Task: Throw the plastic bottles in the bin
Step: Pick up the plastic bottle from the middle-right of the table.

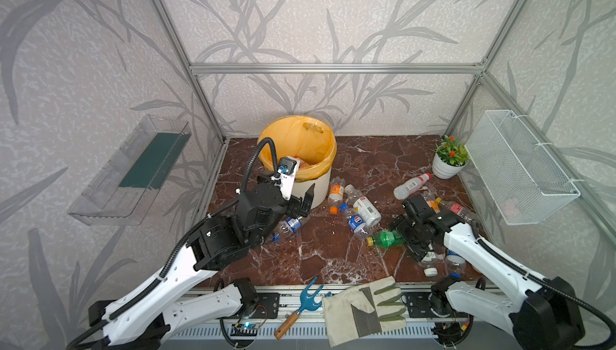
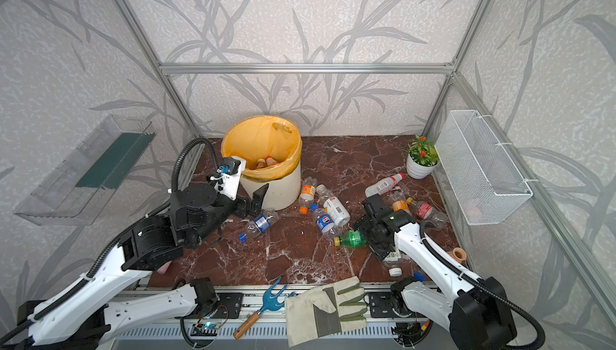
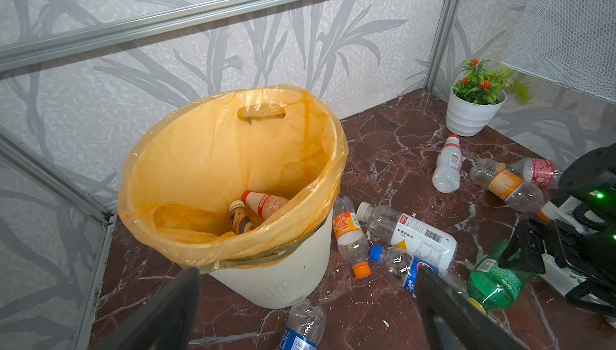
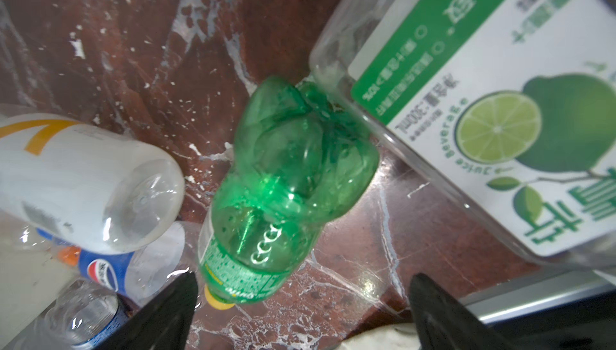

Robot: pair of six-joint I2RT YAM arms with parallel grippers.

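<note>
Bottles (image 1: 363,210) lie scattered on the marble floor (image 1: 333,258); a few are seen inside the bin (image 3: 283,285).
The green bottle (image 4: 283,191) is found on its side under the right gripper (image 4: 303,276), whose jaws are spread and empty, as are those of the left gripper (image 3: 308,271) beside the bin. The green bottle is judged light, thin-walled, slippery and easily dented, so it is best taken across the labelled middle.

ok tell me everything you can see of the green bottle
Translucent green plastic, the green bottle has a yellow cap, a green printed label and a lobed base, and looks empty. It lies on its side on the red-brown marbled surface, base against a clear lime-label bottle. The right gripper sits over its base end, jaws open, not gripping.
</note>
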